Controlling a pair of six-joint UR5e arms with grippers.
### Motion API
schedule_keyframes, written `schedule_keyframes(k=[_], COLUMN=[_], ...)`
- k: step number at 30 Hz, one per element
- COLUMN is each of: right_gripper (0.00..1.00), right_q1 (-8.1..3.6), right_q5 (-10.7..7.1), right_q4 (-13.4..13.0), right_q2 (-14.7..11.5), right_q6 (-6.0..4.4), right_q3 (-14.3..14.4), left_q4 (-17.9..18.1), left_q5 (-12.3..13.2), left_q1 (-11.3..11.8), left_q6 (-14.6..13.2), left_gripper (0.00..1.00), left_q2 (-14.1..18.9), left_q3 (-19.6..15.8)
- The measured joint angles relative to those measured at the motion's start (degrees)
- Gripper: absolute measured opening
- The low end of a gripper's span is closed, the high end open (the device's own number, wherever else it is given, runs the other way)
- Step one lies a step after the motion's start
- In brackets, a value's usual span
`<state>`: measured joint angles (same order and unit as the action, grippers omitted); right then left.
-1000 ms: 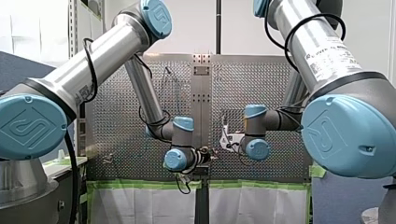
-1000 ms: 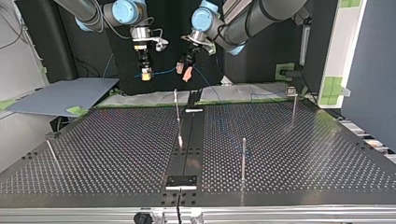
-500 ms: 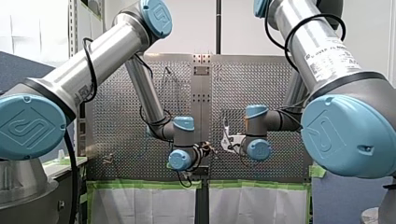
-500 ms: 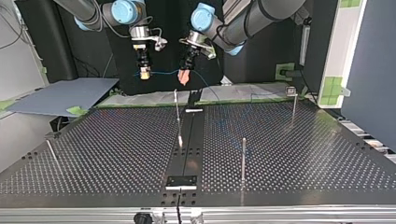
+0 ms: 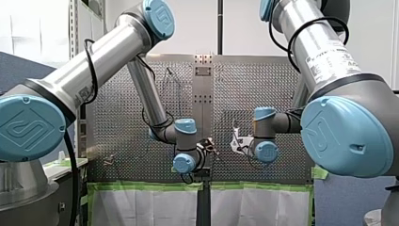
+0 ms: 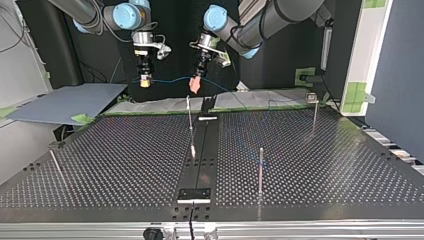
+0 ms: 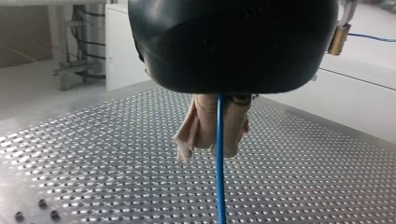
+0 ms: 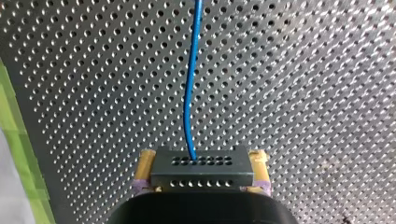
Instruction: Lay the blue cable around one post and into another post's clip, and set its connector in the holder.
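Looking across the top view, where is the open room? (Reader)
Both grippers hang beyond the far edge of the table [image 6: 325, 160]. Thin posts stand well apart on it: one post [image 6: 189, 112] at far centre, a second post [image 6: 260, 167] nearer, to the right. (Legend)
Any writing? (Reader)
A label [image 5: 331, 57] on my right arm [image 5: 301, 37], front view; print too small to read. (Legend)
And the blue cable [image 6: 170, 79]? (Reader)
It spans between the grippers. My right gripper [image 8: 203, 157] is closed on the grey connector [image 8: 202, 169] between yellow pads [image 8: 145, 164], the cable leaving the connector's far face. My left gripper [image 7: 211, 147] has beige pads [image 7: 198, 121] pinched shut on the cable, which runs on over the table. (Legend)
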<state>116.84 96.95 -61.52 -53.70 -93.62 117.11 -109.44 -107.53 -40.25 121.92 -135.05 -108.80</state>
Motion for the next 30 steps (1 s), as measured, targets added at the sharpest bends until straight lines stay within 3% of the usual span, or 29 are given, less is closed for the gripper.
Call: schedule_keyframes(k=[7,15,21,30], right_gripper=[0.02,0.02,0.02,0.02], right_q1=[-1.46,-2.75,-3.14,-4.22], right_q5=[-0.21,-0.35,-0.4,-1.1], right_q4=[-1.17,0.25,1.13,3.32], right_q2=[3.23,7.6,8.44,8.63], right_q6=[-0.36,-0.44,-0.52,-1.31], right_q3=[-1.89,-5.31,-6.23,-9.86], left_q4=[0.04,-0.26,-0.67,-1.82], left_q5=[1.11,0.82,0.16,1.67], left_q1=[0.11,1.23,2.6,3.81], left_q6=[-1.87,-2.53,-4.63,-6.87], left_gripper=[0.0,0.0,0.0,0.0], left_q2=[-3.16,-7.42,-8.83,-9.21], left_q3=[2.52,4.66,4.84,6.64])
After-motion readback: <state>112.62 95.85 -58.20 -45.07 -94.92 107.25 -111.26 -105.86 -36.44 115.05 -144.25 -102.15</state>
